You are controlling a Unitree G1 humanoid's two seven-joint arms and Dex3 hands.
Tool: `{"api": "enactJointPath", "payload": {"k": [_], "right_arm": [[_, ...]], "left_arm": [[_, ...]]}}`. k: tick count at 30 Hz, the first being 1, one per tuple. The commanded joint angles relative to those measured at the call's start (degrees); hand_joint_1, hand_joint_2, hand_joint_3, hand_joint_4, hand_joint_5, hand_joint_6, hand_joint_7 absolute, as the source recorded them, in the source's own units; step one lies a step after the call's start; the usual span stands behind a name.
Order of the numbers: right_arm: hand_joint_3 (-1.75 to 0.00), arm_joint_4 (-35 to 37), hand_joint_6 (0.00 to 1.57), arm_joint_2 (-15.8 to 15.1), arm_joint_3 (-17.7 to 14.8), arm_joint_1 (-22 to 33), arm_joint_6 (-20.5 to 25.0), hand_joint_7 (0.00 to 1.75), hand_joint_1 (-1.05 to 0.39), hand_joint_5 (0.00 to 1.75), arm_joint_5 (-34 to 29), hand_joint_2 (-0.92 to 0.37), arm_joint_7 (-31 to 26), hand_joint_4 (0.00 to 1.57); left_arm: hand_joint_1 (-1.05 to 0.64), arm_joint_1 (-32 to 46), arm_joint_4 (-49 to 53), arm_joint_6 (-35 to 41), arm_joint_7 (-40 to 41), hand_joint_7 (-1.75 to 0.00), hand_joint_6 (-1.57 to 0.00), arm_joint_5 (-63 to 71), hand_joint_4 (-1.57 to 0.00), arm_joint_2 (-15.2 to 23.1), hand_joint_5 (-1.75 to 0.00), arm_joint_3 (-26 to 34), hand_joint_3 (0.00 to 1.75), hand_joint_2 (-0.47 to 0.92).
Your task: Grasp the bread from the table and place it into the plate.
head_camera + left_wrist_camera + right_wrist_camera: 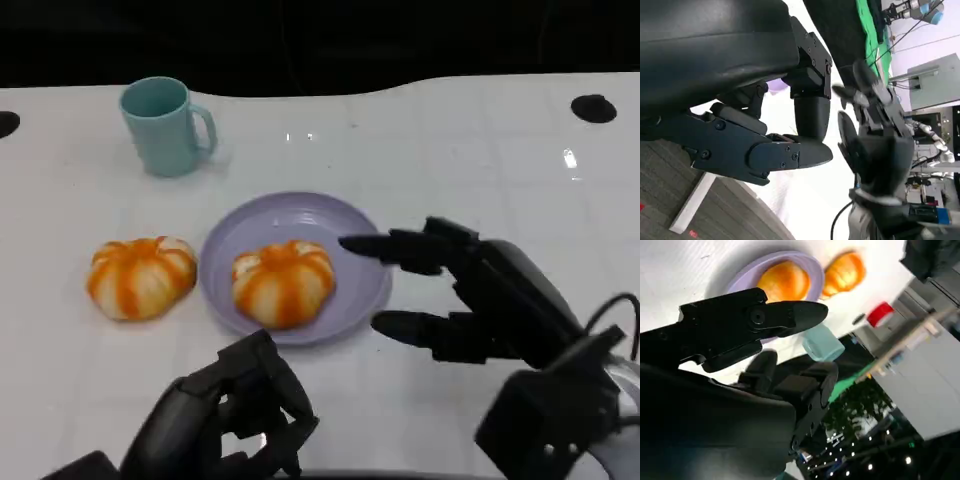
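On the white tabletop (450, 130) in front of me sits a lavender plate (345, 225), and one orange-and-cream striped bread roll (283, 282) lies inside it, toward the side nearer me. A second bread roll (141, 276) of the same look rests on the bare tabletop just beside the plate's left rim, not touching it as far as I can tell. Farther back and to the left stands a teal mug (160, 125), upright, its handle turned toward the right. My right hand (470, 295) hangs beside the plate's right edge with its fingers (385, 245) spread apart and stretched toward the plate; one fingertip reaches over the rim, another lies lower, just off the near right edge, and nothing is held between them. From my right wrist I see one finger (755, 320) pointing out over the plate with the roll in it, the other roll beyond, and the mug off to one side. My left hand (235, 415) is low at the near edge of the tabletop, in front of the plate, its fingers curled inward with nothing in them. From my left wrist the curled fingers (790, 155) show close up, and my right hand (872, 135) appears beyond them, open, above the white tabletop.
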Motion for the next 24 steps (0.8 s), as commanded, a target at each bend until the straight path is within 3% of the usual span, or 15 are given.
{"api": "enactJointPath", "payload": {"k": [1,3,5,6,10,14,24], "right_arm": [[-0.28,-2.9,0.76,-1.2,-3.2,4.3,-2.9,0.68,-0.32,1.31,4.6,-0.90,0.7,0.66],[-0.43,-4.2,0.71,-1.2,-4.0,6.2,-2.9,0.90,-0.29,1.45,6.0,-0.83,1.3,0.68],[-0.85,-5.4,0.74,-0.8,-4.9,8.2,-3.6,1.01,-0.24,1.51,7.0,-0.62,1.0,0.76],[-0.97,-5.7,0.76,-0.6,-5.1,8.9,-3.8,1.04,-0.23,1.53,7.3,-0.55,0.9,0.80],[-1.27,-7.9,0.83,-0.7,-6.0,12.2,-3.5,1.16,-0.18,1.60,8.8,-0.41,1.7,0.87],[-1.38,-11.0,0.86,-1.3,-7.0,15.9,-2.5,1.30,-0.18,1.73,9.4,-0.35,2.9,0.92],[-1.32,-18.1,0.79,-3.0,-9.1,23.9,2.8,1.38,-0.20,1.75,9.9,-0.34,6.4,0.93]], "left_arm": [[-0.50,0.2,0.3,-0.5,0.3,-1.75,-0.48,-0.2,-0.70,0.4,-1.75,0.1,0.46,0.92],[-0.51,-0.1,0.5,-0.2,0.3,-1.75,-0.48,-0.5,-0.70,0.3,-1.75,0.2,0.45,0.92],[-0.53,-0.2,0.4,0.4,0.4,-1.75,-0.47,-0.5,-0.69,0.3,-1.75,0.3,0.44,0.92],[-0.53,-0.2,0.3,0.5,0.4,-1.75,-0.47,-0.5,-0.69,0.4,-1.75,0.4,0.44,0.92],[-0.54,-0.5,0.6,-0.1,0.4,-1.75,-0.48,0.0,-0.69,0.5,-1.75,0.4,0.44,0.92],[-0.53,-0.8,1.1,-1.0,0.4,-1.75,-0.48,0.5,-0.70,0.6,-1.75,0.4,0.45,0.92],[-0.53,-1.1,1.2,-0.3,0.0,-1.74,-0.48,-0.1,-0.70,1.0,-1.75,1.2,0.46,0.92]]}}
